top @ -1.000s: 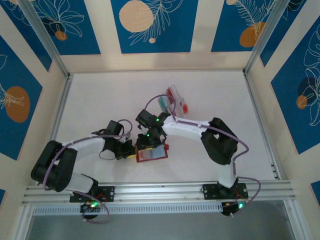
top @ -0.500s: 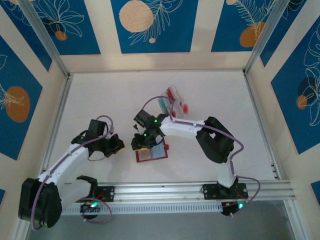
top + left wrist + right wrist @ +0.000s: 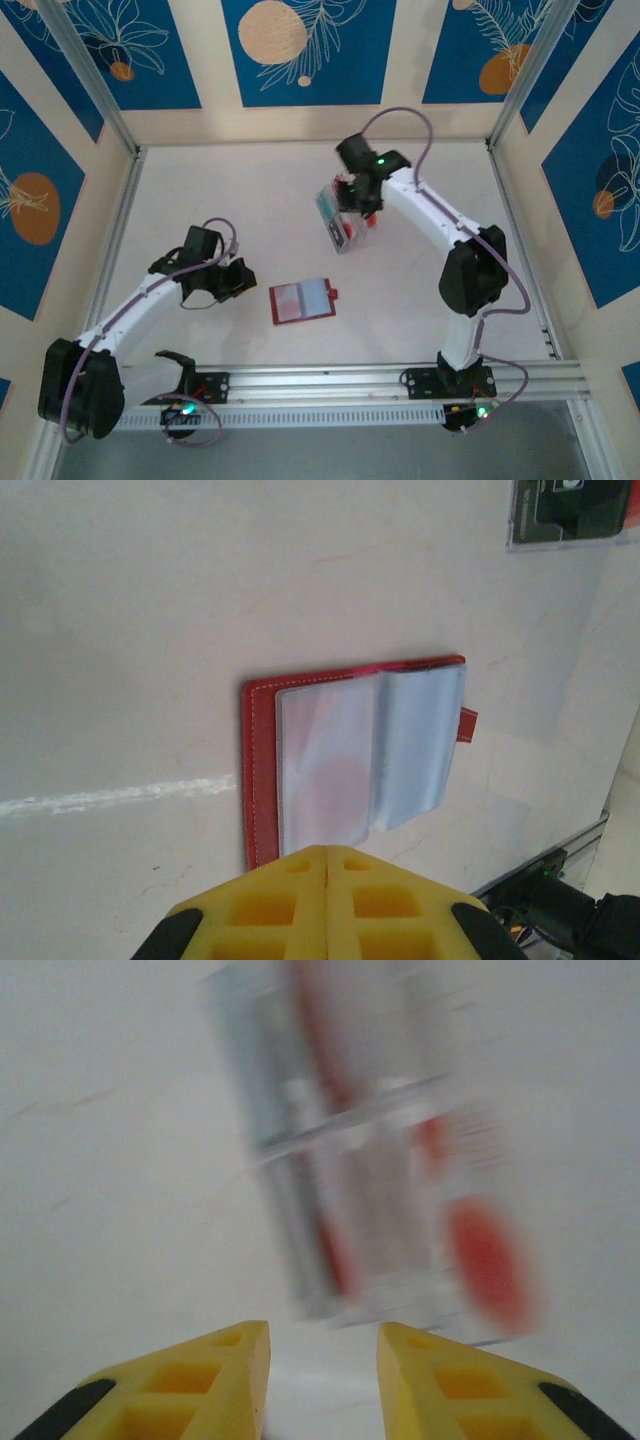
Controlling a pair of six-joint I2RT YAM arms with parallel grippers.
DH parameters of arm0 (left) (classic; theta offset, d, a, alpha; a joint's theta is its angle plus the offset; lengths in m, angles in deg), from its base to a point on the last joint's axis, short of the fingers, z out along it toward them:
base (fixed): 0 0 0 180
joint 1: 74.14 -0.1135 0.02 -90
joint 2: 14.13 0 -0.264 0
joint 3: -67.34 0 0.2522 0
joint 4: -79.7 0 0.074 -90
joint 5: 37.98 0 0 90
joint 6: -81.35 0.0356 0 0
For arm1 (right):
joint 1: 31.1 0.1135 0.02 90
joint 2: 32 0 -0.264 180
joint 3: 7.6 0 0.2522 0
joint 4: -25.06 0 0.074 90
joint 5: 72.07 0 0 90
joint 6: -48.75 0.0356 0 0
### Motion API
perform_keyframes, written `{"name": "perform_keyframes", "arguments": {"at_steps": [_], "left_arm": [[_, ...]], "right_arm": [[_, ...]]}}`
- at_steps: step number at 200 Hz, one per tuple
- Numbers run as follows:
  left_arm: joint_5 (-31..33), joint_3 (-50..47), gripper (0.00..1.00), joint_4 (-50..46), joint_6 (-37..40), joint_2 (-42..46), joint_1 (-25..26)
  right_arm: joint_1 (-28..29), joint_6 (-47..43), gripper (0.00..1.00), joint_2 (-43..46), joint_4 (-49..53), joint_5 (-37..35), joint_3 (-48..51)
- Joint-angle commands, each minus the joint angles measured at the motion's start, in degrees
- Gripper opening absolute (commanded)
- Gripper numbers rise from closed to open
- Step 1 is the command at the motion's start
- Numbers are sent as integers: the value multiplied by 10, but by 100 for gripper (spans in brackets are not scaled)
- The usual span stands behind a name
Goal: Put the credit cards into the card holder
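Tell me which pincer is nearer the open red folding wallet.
Left. The left pincer sits just beside the open red folding wallet, on its left; the right pincer is farther back, above the clear plastic box.

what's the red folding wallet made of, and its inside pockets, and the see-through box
Small red folding wallet: leather or an imitation, matte, with pale stitching along its edge. Its inner pockets: thin, clear, soft plastic, slightly glossy, with red showing through. Clear compartment box: probably rigid transparent plastic, with coloured contents visible through it.
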Motion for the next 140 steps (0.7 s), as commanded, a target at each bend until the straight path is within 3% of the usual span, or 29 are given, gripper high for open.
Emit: {"name": "perform_keyframes", "arguments": {"at_steps": [1,58,96,140], "left_arm": [[-2,7,6,6,11,-8,11],[0,-2,6,13,12,-16,15],[-7,-7,6,24,6,-17,15],[-6,-7,5,24,8,-22,15]], "right_arm": [[-29,-51,37,-2,53,-39,-9],[-82,-123,37,-26,21,135,-13],[-87,-129,36,-53,25,126,-21],[-87,-133,28,-75,31,125,-37]]}}
